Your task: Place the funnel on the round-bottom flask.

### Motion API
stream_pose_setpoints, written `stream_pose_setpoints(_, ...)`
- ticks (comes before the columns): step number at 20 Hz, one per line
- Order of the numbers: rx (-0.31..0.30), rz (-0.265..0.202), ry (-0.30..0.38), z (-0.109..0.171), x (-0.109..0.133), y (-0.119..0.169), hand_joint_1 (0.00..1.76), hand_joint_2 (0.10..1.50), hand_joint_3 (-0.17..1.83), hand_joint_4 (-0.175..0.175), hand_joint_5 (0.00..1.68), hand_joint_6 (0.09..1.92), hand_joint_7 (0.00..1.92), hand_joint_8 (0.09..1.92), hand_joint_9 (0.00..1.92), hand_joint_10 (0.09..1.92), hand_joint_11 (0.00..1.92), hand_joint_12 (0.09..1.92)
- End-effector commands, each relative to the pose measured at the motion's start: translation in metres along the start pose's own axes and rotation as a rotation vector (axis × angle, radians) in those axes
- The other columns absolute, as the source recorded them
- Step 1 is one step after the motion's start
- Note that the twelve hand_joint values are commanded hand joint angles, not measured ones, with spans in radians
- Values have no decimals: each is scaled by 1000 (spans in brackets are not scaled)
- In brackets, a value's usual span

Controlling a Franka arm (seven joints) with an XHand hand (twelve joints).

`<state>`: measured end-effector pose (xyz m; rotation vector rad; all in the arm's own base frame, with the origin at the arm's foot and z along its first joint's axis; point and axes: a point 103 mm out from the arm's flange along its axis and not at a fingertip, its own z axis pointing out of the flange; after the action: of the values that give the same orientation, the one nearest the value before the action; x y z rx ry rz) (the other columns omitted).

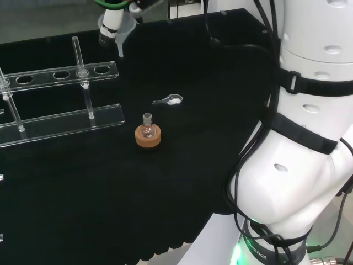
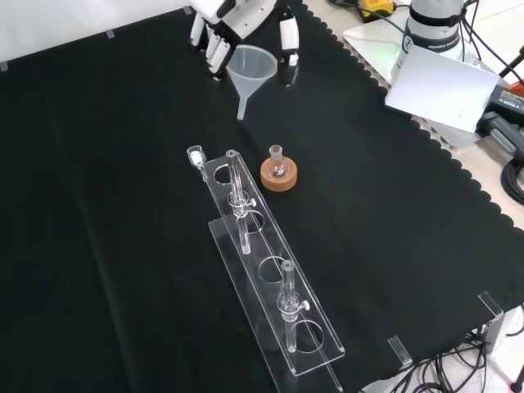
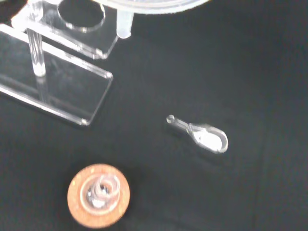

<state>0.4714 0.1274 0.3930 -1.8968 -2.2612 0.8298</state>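
Fingers of the hand point(image 2: 237, 20) curl round the rim of the clear funnel point(image 2: 250, 70), holding it above the black cloth with its stem pointing down; in the front view both sit at about 12 o'clock, and the palm is cut off by the picture's top edge. In the head view the hand point(image 1: 110, 22) is at 11 o'clock, partly cropped, with the funnel point(image 1: 119, 38) below it. The wrist view catches just the funnel's blurred rim and stem point(image 3: 125, 24).

On the bench point(image 2: 98, 205) the round-bottom flask point(image 2: 277, 160) stands upright in a cork ring point(image 2: 278, 176), near the centre of the front view and at 5 o'clock from the funnel, well apart from it. Its clear bulb is hard to make out; whether it holds anything cannot be told. A small clear scoop point(image 1: 168, 100) lies flat near the flask, at 1 o'clock from it in the head view, with something white in its bowl. A clear acrylic rack point(image 2: 270, 270) with round holes lies just beside the flask, carrying thin glass tubes point(image 2: 236, 184).
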Motion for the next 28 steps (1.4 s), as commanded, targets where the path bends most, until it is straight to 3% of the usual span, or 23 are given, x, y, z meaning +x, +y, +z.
stream_pose_setpoints(1,48,56,10,17,3,-26,717,683,522,-66,685,930,935,893,1273,666,711,1205)
stream_pose_setpoints(5,60,70,-2,27,3,-35,716,682,525,-66,685,931,936,893,1275,664,714,1203)
stream_pose_setpoints(6,105,84,-52,30,0,-39,716,682,525,-66,686,932,936,894,1276,664,714,1202)
stream_pose_setpoints(7,118,79,-57,32,2,-40,716,682,526,-66,686,932,936,894,1276,664,715,1202)
stream_pose_setpoints(12,130,86,-30,57,12,-37,718,680,531,-70,687,935,937,894,1282,658,736,1187)
stream_pose_setpoints(17,145,69,37,87,5,-26,719,680,534,-71,688,936,939,895,1285,654,746,1179)
stream_pose_setpoints(28,179,51,30,121,9,-2,719,681,537,-73,692,939,944,896,1293,649,762,1169)
